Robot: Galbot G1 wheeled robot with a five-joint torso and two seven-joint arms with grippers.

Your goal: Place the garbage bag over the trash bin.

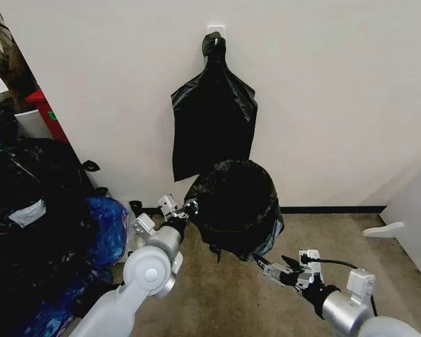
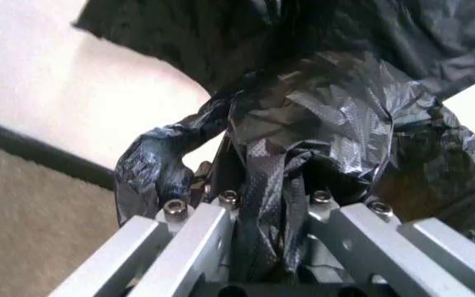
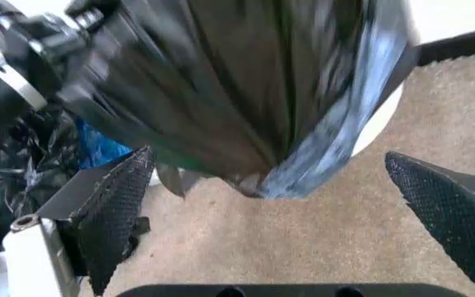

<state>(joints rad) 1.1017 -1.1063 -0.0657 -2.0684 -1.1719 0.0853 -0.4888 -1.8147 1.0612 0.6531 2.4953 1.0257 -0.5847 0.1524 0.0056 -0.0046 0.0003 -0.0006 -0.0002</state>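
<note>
Here the left tool pinches the crinkled glossy garbage bag, right tool spread empty

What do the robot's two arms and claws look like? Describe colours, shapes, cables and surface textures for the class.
Both arms are silver-grey rounded tubes with round joint caps. The left claw has pale metal finger bars fixed with small bolts, and white blocks on its wrist. The right claw has black fingers with a dotted, grid-like grip texture, white blocks and a black cable looping along its wrist.
</note>
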